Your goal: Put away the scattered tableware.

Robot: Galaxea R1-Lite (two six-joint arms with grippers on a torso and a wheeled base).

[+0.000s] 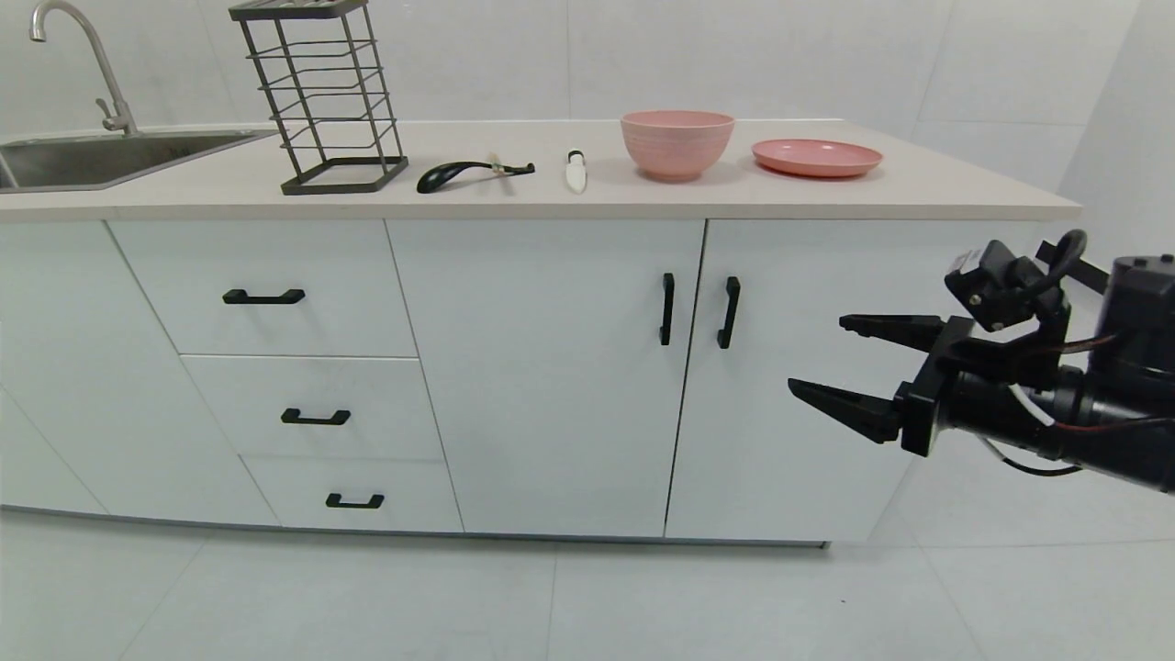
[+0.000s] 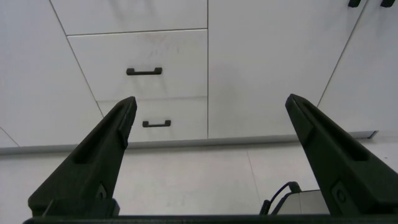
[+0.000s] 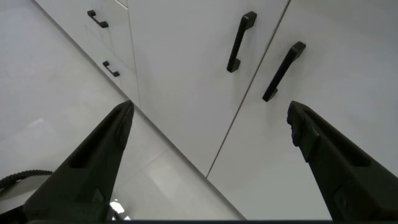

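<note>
Tableware sat in a row along the countertop (image 1: 918,188) across the upper part of the head view. All of it lay above and to the left of my right gripper (image 1: 817,353), which hung at the lower right of the frame, level with the cabinet doors, its jaws spread wide and holding nothing. Largest was the pink bowl (image 1: 677,142), upper centre-right. Just right of it, not touching, lay the pink plate (image 1: 817,157). Left of centre was the black spoon (image 1: 433,178), its long axis running across the frame with the handle toward the right. Beside it the white utensil (image 1: 576,171) lay front to back. I judged the right arm nearer the plate and bowl. My left gripper (image 2: 210,102) was likewise spread and empty, facing the lower drawers (image 2: 146,53) and the floor (image 2: 186,180). A wire rack (image 1: 326,92) stood at the upper left on the pale, smooth counter, with a sink (image 1: 92,156) beyond it at the frame's edge. White cabinets (image 1: 551,367) stood below and a tiled wall (image 1: 734,55) behind.
</note>
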